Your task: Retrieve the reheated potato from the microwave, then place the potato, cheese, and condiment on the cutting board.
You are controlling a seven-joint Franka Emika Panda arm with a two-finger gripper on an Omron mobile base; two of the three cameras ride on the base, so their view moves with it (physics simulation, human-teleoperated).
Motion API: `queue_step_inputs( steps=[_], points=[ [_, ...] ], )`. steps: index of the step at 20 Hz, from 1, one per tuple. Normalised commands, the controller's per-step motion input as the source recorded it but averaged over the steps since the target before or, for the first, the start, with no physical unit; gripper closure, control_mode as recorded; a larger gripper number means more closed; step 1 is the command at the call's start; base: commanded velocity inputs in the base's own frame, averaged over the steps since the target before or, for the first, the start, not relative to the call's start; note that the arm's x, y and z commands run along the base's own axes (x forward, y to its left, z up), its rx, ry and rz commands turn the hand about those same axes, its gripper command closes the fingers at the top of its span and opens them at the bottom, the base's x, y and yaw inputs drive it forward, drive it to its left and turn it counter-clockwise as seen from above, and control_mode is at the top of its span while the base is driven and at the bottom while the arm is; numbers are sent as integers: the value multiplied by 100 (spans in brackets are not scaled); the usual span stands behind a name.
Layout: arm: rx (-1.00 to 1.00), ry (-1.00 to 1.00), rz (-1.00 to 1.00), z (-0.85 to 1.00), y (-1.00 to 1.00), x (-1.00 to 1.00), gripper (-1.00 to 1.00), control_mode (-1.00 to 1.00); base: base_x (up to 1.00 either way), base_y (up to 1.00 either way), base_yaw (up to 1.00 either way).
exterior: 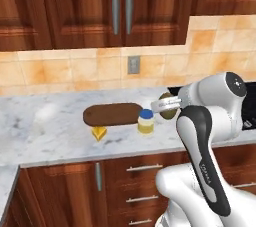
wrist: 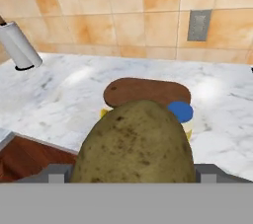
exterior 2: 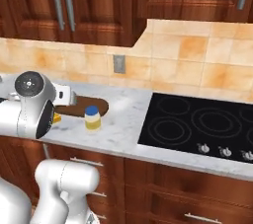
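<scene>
potato [wrist: 132,144], olive-brown and oval, sits pinched in my gripper [exterior: 167,107] above the marble counter [exterior: 45,136], right of the dark oval wooden board [exterior: 112,114]; blue-capped yellow bottle [exterior: 145,121] and cheese wedge [exterior: 99,133] stand along the board's front edge.

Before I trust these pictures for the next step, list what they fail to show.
- Cheese: in the right base view the arm covers most of it.
- End effector fingertips: in the hand view the potato hides their inner faces.
- Bottle: in the hand view only its blue cap and a strip of its yellow body show past the potato.
- Cutting board: its near edge is covered by the potato in the hand view.
</scene>
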Motion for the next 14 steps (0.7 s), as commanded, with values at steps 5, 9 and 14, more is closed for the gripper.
queue_step_inputs(
  steps=[5,9,14],
  points=[
    [0,0,0,0,0,0,100,100,23,54,-38],
    [0,0,0,0,0,0,100,100,24,63,-15],
    [0,0,0,0,0,0,100,100,37,31,0]
  ],
)
